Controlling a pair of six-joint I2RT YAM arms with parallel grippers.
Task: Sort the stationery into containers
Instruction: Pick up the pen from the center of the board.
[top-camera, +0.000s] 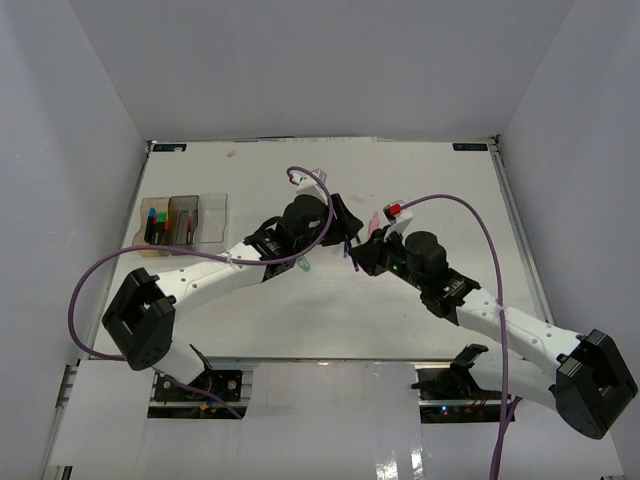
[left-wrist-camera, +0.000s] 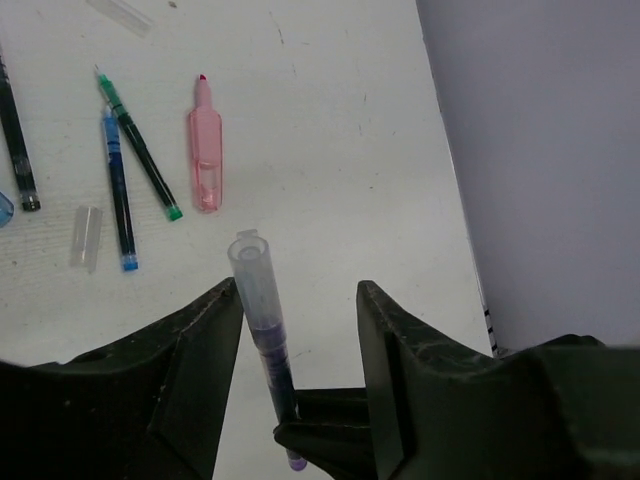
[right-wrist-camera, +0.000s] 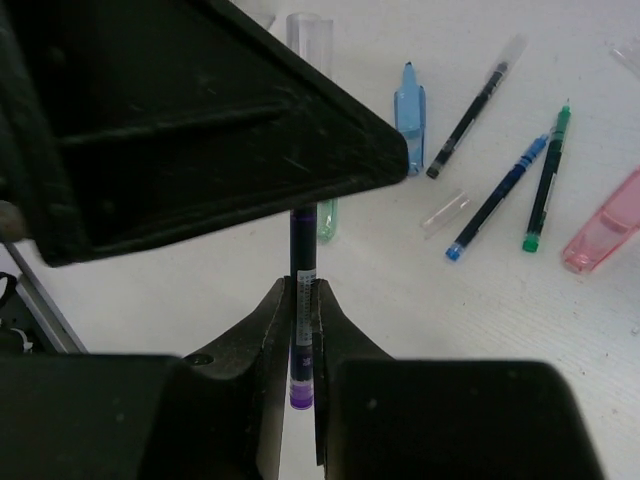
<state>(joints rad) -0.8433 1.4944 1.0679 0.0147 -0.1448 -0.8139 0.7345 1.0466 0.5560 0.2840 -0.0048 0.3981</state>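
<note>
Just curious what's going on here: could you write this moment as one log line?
right end effector: shut on pen | left end effector: open around pen's capped end | other pens: loose on table

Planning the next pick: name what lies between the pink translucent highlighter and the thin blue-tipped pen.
A thin green-tipped dark pen lies between the pink highlighter and the blue-tipped pen; the left wrist view shows it.

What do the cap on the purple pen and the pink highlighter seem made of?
The cap on the purple pen looks like clear, slightly frosted plastic: the barrel shows through it. The pink highlighter seems translucent, glossy plastic: inner parts show faintly through its body.
</note>
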